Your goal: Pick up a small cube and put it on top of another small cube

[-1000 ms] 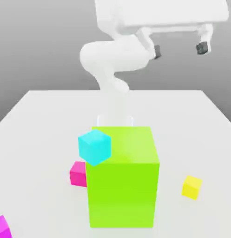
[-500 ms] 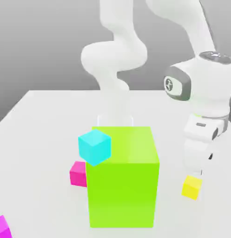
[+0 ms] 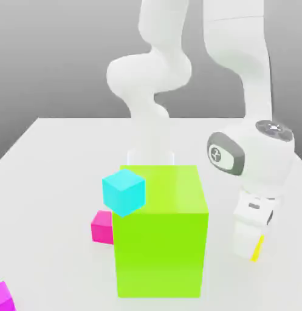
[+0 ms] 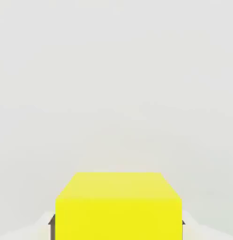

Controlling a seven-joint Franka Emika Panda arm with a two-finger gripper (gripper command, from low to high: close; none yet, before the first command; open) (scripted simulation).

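Note:
The small yellow cube sits on the white table, right between my fingers, whose dark pads press against its two sides. My gripper is shut on it. From the exterior view, the hand has come down at the right of the table and covers the cube, leaving a thin yellow sliver showing beside it. The other small cube, fuchsia, lies at the near left corner of that view, cut by the picture's edge and far from the hand.
A big lime-green cube stands in the middle, between the hand and the fuchsia cube. A small cyan cube shows at its upper left corner. A hot-pink small cube lies by its left side. The white table stretches behind.
The arm swung down from high above the table onto the yellow cube at the right. Its fingers closed on the cube's sides. The cubes have not moved.

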